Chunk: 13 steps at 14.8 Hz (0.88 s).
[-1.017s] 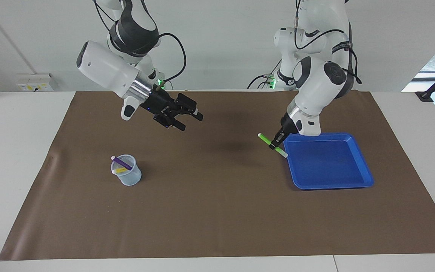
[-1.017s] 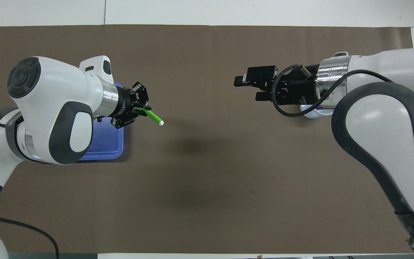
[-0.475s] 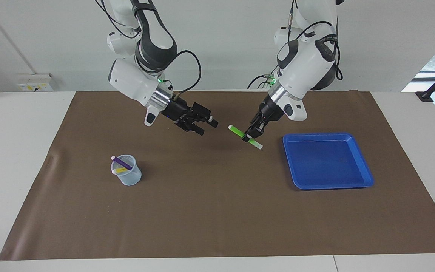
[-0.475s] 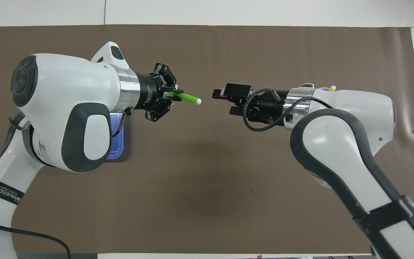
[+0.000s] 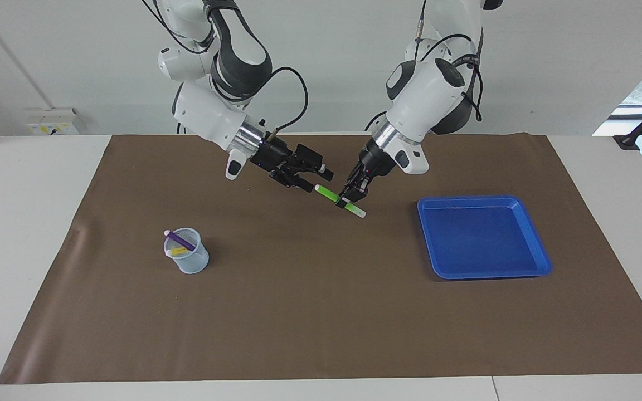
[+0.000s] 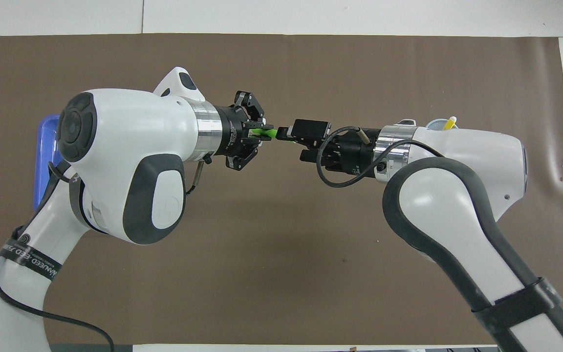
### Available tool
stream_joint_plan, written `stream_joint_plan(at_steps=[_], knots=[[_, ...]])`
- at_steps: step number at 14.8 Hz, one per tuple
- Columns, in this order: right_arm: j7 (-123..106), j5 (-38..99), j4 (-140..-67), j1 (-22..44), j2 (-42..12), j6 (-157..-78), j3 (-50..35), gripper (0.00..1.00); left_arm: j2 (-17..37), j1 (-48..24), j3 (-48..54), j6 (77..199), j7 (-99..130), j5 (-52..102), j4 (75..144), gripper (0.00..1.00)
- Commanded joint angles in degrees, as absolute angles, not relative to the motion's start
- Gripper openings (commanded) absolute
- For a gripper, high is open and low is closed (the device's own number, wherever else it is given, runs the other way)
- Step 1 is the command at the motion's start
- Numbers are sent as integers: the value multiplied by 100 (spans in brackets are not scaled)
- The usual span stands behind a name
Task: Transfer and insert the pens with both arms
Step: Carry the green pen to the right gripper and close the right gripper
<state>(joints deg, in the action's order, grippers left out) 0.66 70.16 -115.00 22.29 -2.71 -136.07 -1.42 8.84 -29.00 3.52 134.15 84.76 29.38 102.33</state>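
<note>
The worktop [image 5: 321, 334] carries a brown mat; both arms meet above its middle, toward the robots' edge. A blue tray [image 5: 482, 236] lies toward the left arm's end, with nothing seen in it. A pale mesh cup [image 5: 187, 259] stands toward the right arm's end and holds the purple pen [image 5: 180, 240] and the yellow pen [image 5: 178, 252], both leaning inside it.

The left pincer [image 5: 353, 196] is up in the air over the mid-mat and is clamped on the green pen [image 5: 339, 200], gripping it about mid-length. The right pincer [image 5: 305, 179] is over the mat just beside it, fingers spread apart; the overhead view shows them parted.

Key relation: the green pen's long axis runs roughly along the worktop's length, tilted so that its free end points toward the right arm's end. That free end sits at the mouth of the right pincer, at or just between its fingers [image 6: 284, 132]. Whether a finger already touches the pen cannot be told. The two pincers face each other almost nose to nose along the pen's axis.

Judgement: handover step, third pen of three. The right pincer looks set to take the free end; the left must hold steady until that grip is made. Risk: a grip near the tip may let the pen pivot.
</note>
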Motion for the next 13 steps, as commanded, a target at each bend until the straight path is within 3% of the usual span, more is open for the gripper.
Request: stream_joint_plan(at_steps=[1,6,13], knots=[[88,7084,-11593,2224,-158,-13658,-149,74,888,-3015,272,13491,8534,3032,10248,0],[88,7084,-11514,2188,-202,-13685,-149,56,861,-3032,272,13491,8534,3032,10309,0],[114,7084,-11452,2171,-228,-13702,-149,49,835,-3050,272,13474,8534,3032,10371,0]])
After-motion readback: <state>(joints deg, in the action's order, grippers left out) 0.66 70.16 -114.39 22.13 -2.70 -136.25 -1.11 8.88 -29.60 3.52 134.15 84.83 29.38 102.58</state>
